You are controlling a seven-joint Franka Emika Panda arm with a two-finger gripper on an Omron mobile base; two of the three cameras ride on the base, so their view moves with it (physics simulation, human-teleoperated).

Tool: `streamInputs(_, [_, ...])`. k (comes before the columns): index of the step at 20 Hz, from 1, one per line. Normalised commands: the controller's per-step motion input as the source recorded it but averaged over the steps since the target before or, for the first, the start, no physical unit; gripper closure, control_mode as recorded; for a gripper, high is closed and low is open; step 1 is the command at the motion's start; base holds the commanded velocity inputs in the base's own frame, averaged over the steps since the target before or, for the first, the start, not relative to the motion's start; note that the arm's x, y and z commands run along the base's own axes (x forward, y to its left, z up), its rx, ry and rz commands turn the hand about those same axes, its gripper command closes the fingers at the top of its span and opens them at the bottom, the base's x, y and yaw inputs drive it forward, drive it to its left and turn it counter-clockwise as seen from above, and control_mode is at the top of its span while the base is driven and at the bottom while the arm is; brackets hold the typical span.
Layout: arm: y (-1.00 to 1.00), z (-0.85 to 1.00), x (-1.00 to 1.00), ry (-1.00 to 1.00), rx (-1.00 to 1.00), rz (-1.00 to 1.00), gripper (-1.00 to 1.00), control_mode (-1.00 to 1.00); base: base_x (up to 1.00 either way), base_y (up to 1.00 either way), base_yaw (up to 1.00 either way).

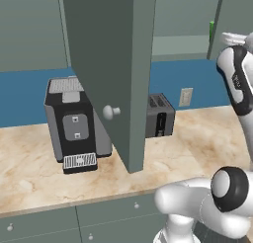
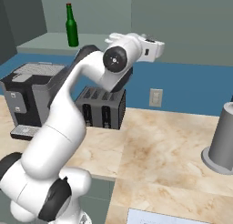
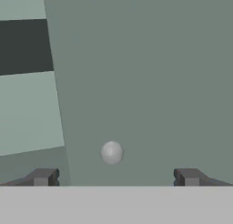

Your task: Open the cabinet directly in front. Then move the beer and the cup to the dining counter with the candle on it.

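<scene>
One door of the cabinet (image 1: 106,64) stands swung wide open over the worktop, its round pale knob (image 1: 111,111) facing me. The beer (image 2: 70,26), a dark green bottle with a red cap, stands upright on the cabinet shelf (image 2: 54,43). A sliver of bright green, the cup (image 1: 211,29), peeks from behind another door edge at the upper right. My gripper (image 3: 116,177) is open with nothing between its fingertips (image 3: 43,176). It faces a flat grey-green door, close to that door's knob (image 3: 111,152). The dining counter and the candle are out of view.
A black coffee machine (image 1: 71,121) and a dark toaster (image 2: 102,107) stand on the marble worktop (image 2: 159,150) below the cabinet. A grey cylinder (image 2: 224,136) stands at the right. A wall outlet (image 2: 155,98) sits on the blue backsplash. Low drawers (image 1: 74,222) run along the front.
</scene>
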Motion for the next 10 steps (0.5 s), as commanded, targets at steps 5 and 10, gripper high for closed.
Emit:
streamInputs(5, [-0.25, -0.05, 0.61, 0.0, 0.06, 0.05, -1.0, -1.0, 0.0, 0.0, 0.0])
streamInputs(10, [-0.25, -0.1, 0.63, 0.0, 0.05, 0.06, -1.0, -1.0, 0.0, 0.0, 0.0])
